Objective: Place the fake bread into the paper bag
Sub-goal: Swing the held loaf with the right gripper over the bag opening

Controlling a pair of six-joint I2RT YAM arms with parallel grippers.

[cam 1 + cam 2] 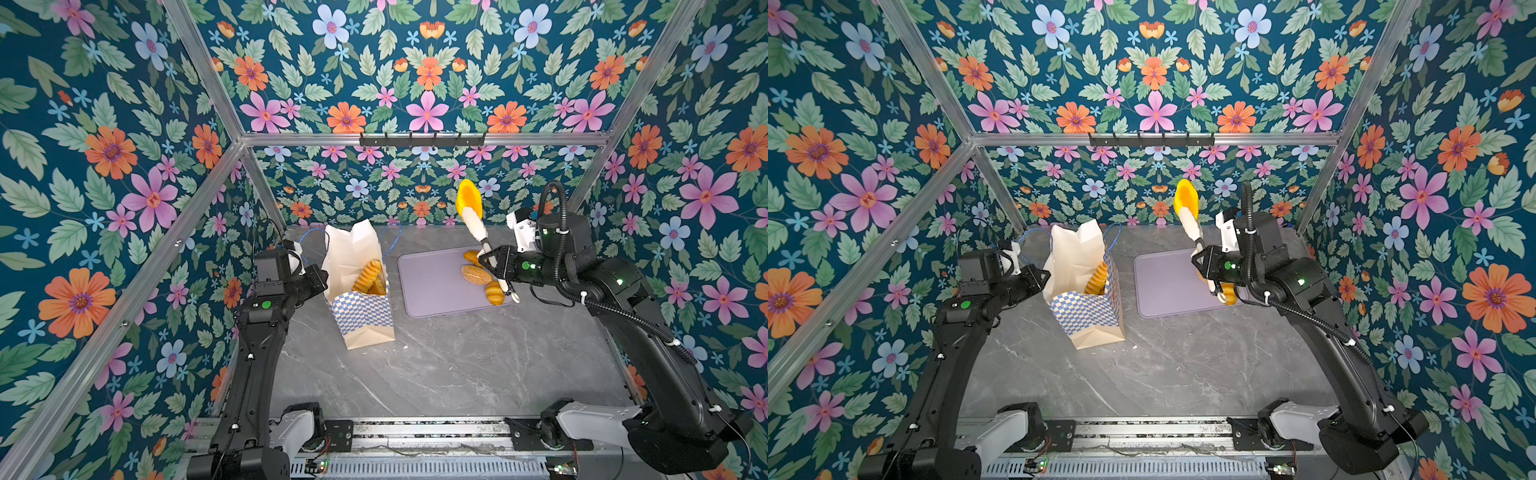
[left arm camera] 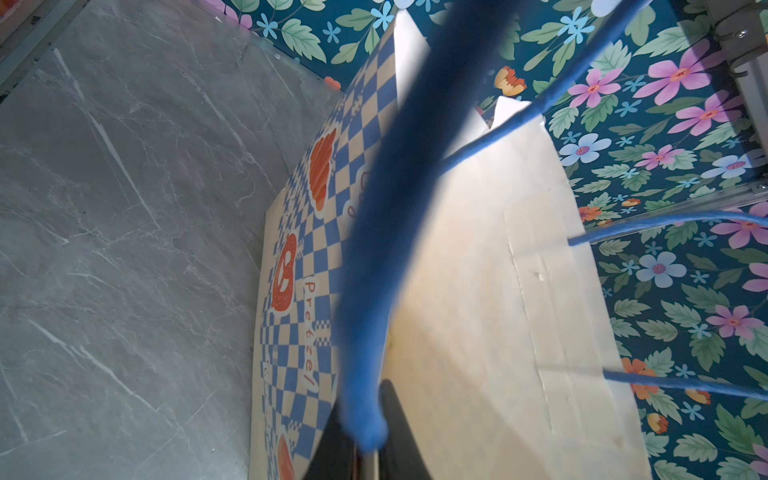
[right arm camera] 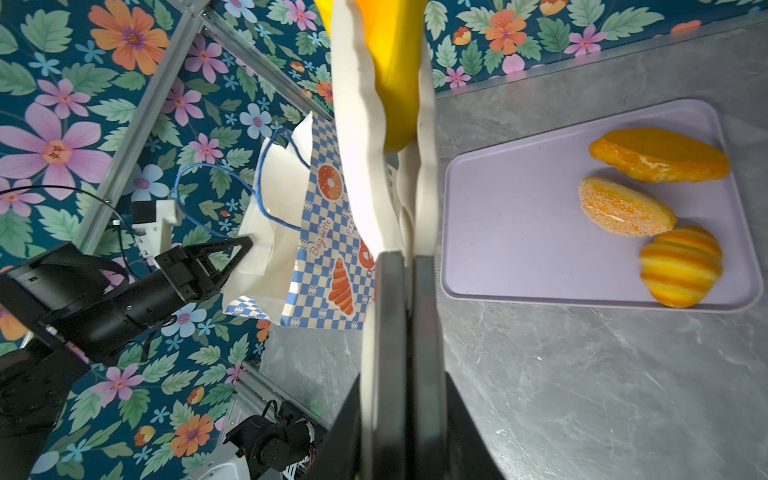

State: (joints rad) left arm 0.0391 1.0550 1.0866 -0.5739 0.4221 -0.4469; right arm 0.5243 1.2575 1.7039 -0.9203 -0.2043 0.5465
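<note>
Jaws of the right gripper are pressed together on the cream handles of a pair of tongs. A yellow piece of fake bread held in the tongs points up toward the back wall, and in the right wrist view it runs off the edge. The left gripper has its jaws almost closed, pinching a blue cord handle of the paper bag.

Orange script on the bag's blue-and-white chequered band reads "Pretzel" beside a pretzel print in the left wrist view. In the right wrist view it reads "Baguette" near croissant and doughnut prints, and a word starting "Pre" is cut off there by the tongs.

The bag stands open-mouthed on the grey marble-patterned worktop, just left of a lilac tray. Of the fake bread, a ridged roll shows in the bag's mouth with another piece below it. Three more lie close together on the right part of the tray: a long glazed roll, a seeded loaf and a ridged round bun.

Dark teal wallpaper with pink, orange and pale blue flowers covers the walls behind an aluminium frame. A black hook rail sits on the back bar.

The pinched cord, out of focus, crosses the left wrist view as a thick blue streak and hides the middle of the bag. In a top view the right gripper covers most of the bread on the tray. How many pieces lie deeper in the bag cannot be told.
</note>
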